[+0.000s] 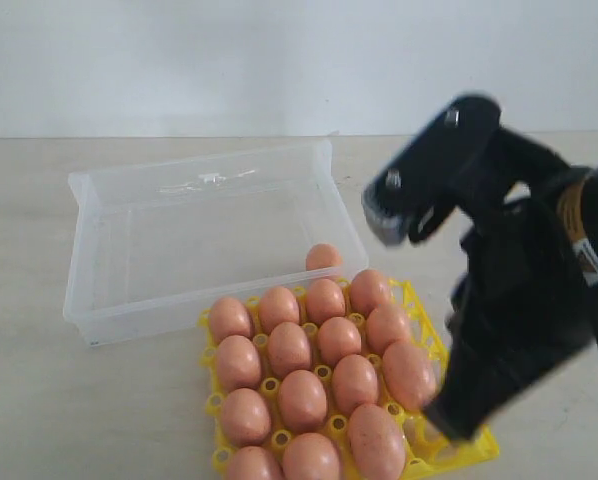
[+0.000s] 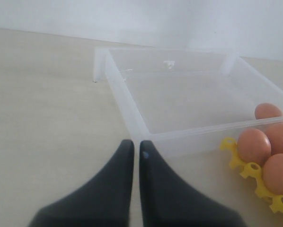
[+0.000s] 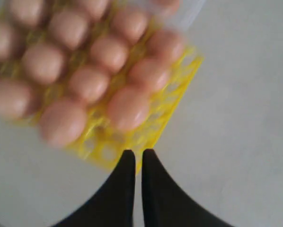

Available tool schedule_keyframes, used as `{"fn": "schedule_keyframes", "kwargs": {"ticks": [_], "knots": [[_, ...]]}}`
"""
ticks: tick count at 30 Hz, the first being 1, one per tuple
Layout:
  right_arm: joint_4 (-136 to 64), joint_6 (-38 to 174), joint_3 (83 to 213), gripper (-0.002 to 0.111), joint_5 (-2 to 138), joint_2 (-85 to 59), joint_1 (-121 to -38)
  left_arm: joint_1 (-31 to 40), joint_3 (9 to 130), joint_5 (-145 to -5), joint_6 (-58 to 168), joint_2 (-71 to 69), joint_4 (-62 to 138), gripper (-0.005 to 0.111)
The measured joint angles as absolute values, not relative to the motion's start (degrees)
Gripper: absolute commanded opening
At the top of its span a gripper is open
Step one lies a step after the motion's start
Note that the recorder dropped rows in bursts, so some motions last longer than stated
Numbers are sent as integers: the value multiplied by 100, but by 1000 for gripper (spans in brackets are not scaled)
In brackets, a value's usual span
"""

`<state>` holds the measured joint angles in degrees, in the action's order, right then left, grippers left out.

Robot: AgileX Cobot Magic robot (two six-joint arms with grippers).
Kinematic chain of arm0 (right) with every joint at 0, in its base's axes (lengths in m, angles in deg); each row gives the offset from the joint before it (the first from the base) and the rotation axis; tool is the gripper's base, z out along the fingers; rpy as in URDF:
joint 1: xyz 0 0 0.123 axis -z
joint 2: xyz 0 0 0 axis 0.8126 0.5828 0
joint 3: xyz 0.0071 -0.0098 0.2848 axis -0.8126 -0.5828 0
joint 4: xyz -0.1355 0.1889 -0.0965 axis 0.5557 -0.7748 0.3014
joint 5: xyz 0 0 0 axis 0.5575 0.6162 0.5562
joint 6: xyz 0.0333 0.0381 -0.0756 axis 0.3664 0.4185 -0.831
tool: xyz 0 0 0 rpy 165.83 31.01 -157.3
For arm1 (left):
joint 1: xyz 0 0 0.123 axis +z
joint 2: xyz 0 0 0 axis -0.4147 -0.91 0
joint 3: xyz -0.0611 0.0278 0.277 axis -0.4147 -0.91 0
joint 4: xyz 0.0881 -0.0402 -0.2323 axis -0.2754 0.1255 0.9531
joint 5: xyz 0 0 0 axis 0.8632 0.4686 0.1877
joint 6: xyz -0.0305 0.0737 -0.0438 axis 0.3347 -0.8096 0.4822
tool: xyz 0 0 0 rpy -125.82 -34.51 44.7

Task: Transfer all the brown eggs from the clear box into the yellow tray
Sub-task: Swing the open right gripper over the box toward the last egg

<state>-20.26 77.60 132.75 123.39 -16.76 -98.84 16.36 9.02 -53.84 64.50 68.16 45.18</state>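
In the clear box [image 1: 204, 165] we found only one brown egg [image 1: 324, 257]. It lay against the box's near wall, in the corner closest to the yellow tray [image 1: 482, 447]. The rest of the box floor looked bare. The left wrist view agreed: a lone egg [image 2: 268, 111] sat behind the transparent wall, and nothing else showed inside.

The tray stood just in front of the box, its far edge touching or almost touching the box wall. Nearly every cup held one of the brown eggs [image 1: 302, 400]. We counted about fifteen, though the front row ran off the picture's edge. Open yellow lattice showed at the tray's near right corner, so we judged that at least one cup was free there.

The right gripper [image 3: 135, 153] hung over that same side of the tray. Its two black fingers were pressed together with only a hairline between them, and nothing was held. Its wrist picture was blurred, which we took as a sign that the arm was moving. The left gripper [image 2: 133, 144] was likewise closed and empty. It sat well above the table, just outside a corner of the box.

We judged the task almost finished. What remained was to lift the single egg out of the box and seat it in a free cup.
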Motion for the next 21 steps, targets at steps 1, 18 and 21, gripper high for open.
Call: {"fn": "schedule_keyframes", "kwargs": {"ticks": [1, 18, 21], "knots": [[-2527, 7458, 13319, 0, 12806, -1647, -9883, 1636, 902, -5384, 6450, 6816, 4518, 4], [-4960, 6628, 12693, 0, 11122, -602, -9896, 1636, 902, -5384, 6450, 6816, 4518, 4], [-4950, 6688, 12573, 0, 10812, -602, -9896, 1636, 902, -5384, 6450, 6816, 4518, 4]]}}
